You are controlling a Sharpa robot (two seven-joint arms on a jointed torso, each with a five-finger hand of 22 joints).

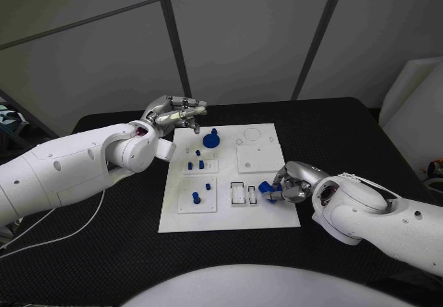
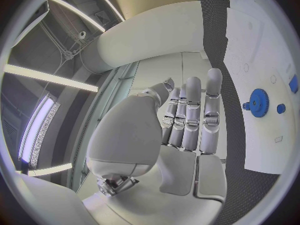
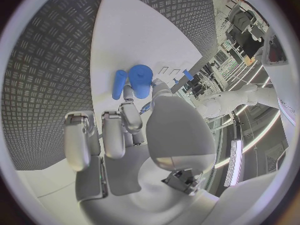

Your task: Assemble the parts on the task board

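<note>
The right hand (image 1: 294, 185) hides most of a blue part (image 1: 265, 187).

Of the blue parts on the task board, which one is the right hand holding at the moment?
The blue part at the board's near right edge, pinched by the right hand; the gear and small pegs stand untouched.

No readable text

The flat white plastic task board (image 1: 263, 214) and the small blue plastic parts (image 1: 211, 138) on it carry no legible letters, numbers or signs.
</note>
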